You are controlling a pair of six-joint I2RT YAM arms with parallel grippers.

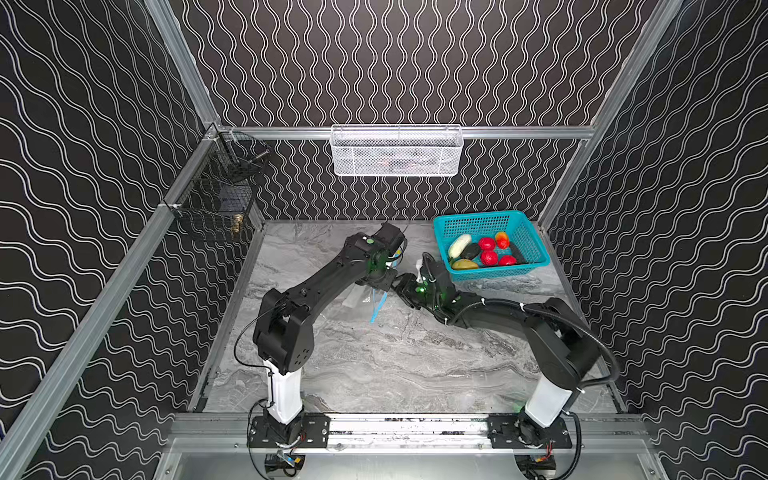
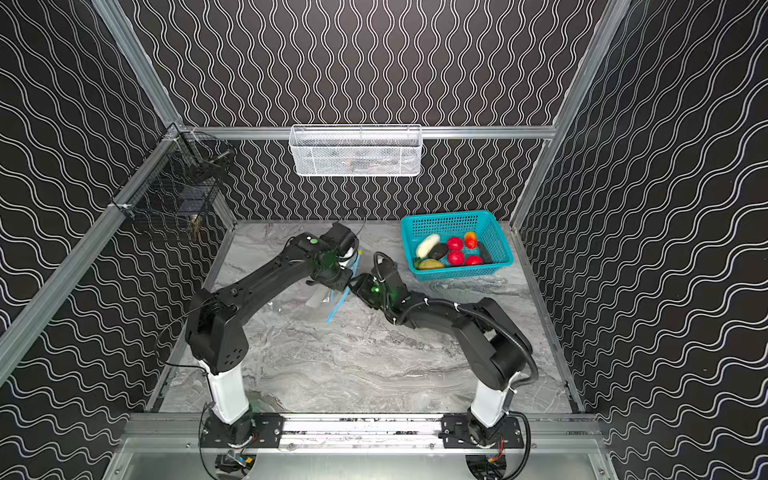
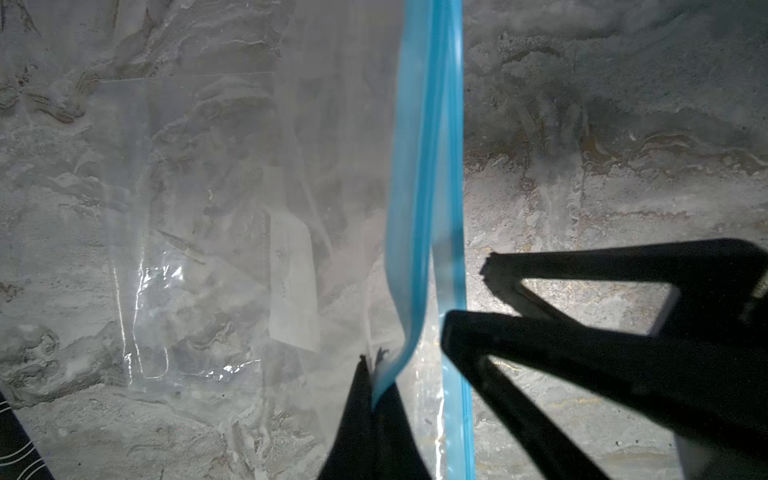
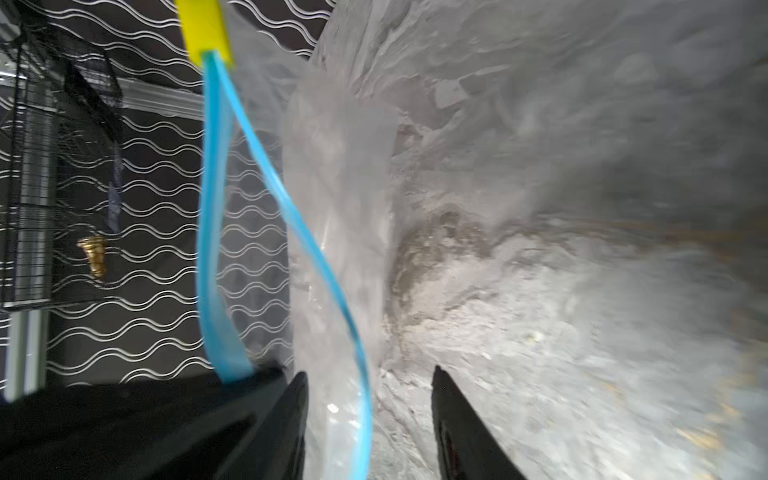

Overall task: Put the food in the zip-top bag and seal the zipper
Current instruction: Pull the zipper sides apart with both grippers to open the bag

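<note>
Zip-top bag [image 3: 208, 208] mouth open over the surface [image 1: 374, 365].
We note the left gripper [image 3: 374, 374] pinching one zipper [image 3: 428, 166] lip; the right gripper [image 4: 368, 374] has its jaws apart around the other lip.

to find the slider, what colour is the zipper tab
The tab is yellow; best in right wrist view.

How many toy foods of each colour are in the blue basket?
Red fruits: 3
Orange-red piece: 1
White piece: 1
Yellow piece: 1
Dark pieces: 2
Total: 8, all in the basket.
</note>
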